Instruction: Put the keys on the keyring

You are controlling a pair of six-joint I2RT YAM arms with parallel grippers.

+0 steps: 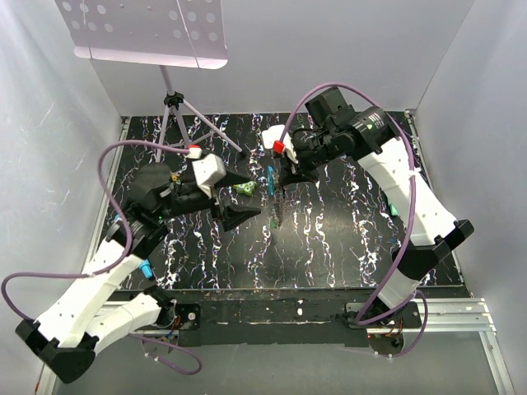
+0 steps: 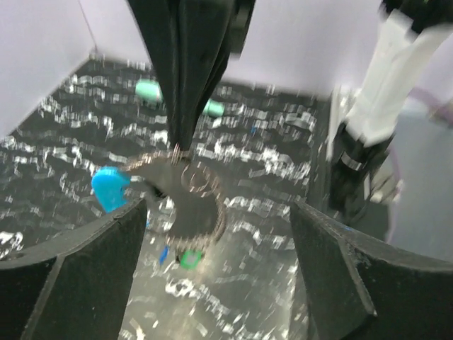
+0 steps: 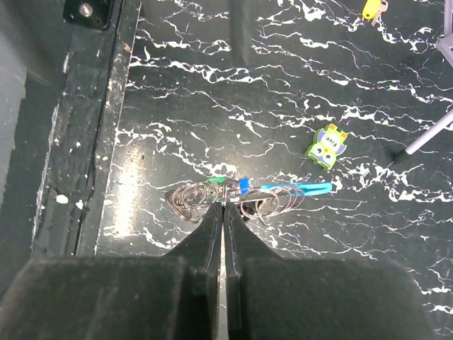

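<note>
Our right end effector (image 3: 223,210) is pinched shut on the keyring (image 3: 272,200), which hangs from it over the bench (image 3: 283,71), near the green toy (image 3: 325,146). A green-headed key (image 2: 190,258) dangles from the ring. Our left end effector (image 2: 218,212), also near the toy, gapes wide and grips nothing.

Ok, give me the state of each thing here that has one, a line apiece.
left gripper, open, gripping nothing.
right gripper, shut on the keyring.
keyring, pinched at the right gripper's tips, hanging bunched.
keys, green and blue heads dangling by the keyring; threaded or not, cannot tell.
blue clip, on the keyring; open or closed, cannot tell.
</note>
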